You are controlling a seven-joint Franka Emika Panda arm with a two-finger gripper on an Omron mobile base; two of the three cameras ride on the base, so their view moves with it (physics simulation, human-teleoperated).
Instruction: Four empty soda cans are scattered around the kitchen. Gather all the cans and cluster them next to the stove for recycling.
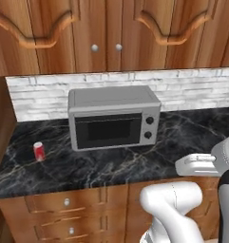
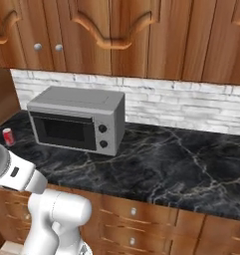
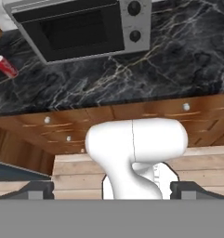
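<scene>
One small red soda can (image 1: 39, 151) with a silvery top stands upright on the black marble counter (image 1: 135, 163), left of a silver toaster oven (image 1: 113, 116) and close to the wooden side wall. The can (image 2: 8, 136) sits at the far left edge of the right base view and at the upper left in the hand view (image 3: 5, 66). My gripper (image 3: 113, 189) is open with nothing between its fingers, held back from the counter's front edge, well to the right of the can. The stove is out of view.
The toaster oven (image 2: 76, 119) stands against the white brick backsplash. Brown wall cabinets (image 1: 106, 33) hang above and drawers (image 2: 134, 211) run below the counter (image 2: 181, 159). Bare marble stretches right of the oven.
</scene>
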